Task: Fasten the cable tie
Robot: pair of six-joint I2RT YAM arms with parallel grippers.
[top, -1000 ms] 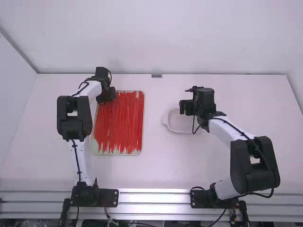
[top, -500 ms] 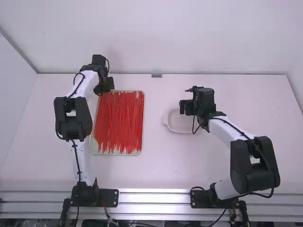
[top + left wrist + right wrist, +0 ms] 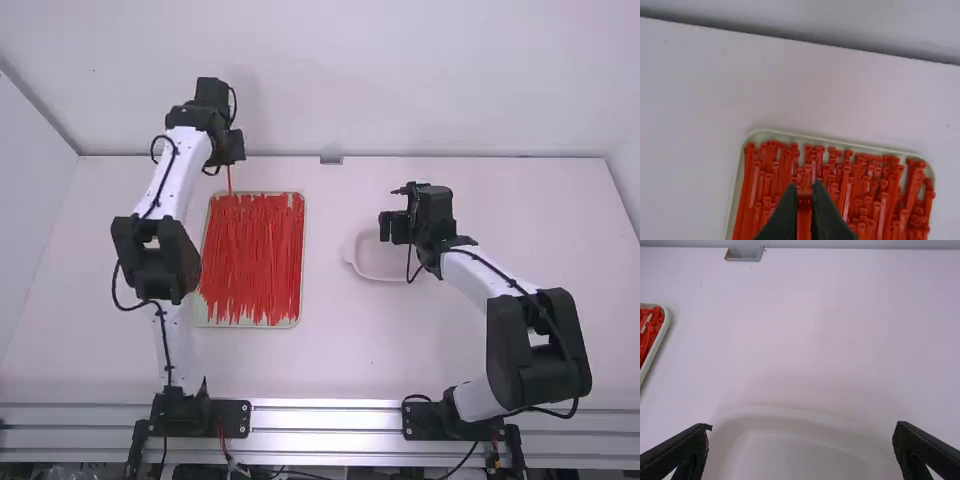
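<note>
A pale tray (image 3: 299, 262) left of the table's middle holds a heap of many red cable ties (image 3: 252, 258). My left gripper (image 3: 226, 158) hangs raised beyond the tray's far edge, shut on a single red cable tie (image 3: 230, 181) that dangles down towards the heap. In the left wrist view the fingers pinch this tie (image 3: 804, 215) above the pile (image 3: 855, 190). My right gripper (image 3: 398, 226) stands open over the far rim of a white dish (image 3: 372, 264) right of the middle, its fingertips (image 3: 687, 450) wide apart with nothing between them.
A small grey bracket (image 3: 331, 158) sits at the table's back edge, and it appears in the right wrist view as a bracket (image 3: 744, 253). The tray's corner (image 3: 652, 335) lies off to the side of the dish (image 3: 805, 445). White walls close in the table.
My left gripper has risen from the tray's far left corner and moved back, lifting one red cable tie out of the heap. The right arm has kept still.
</note>
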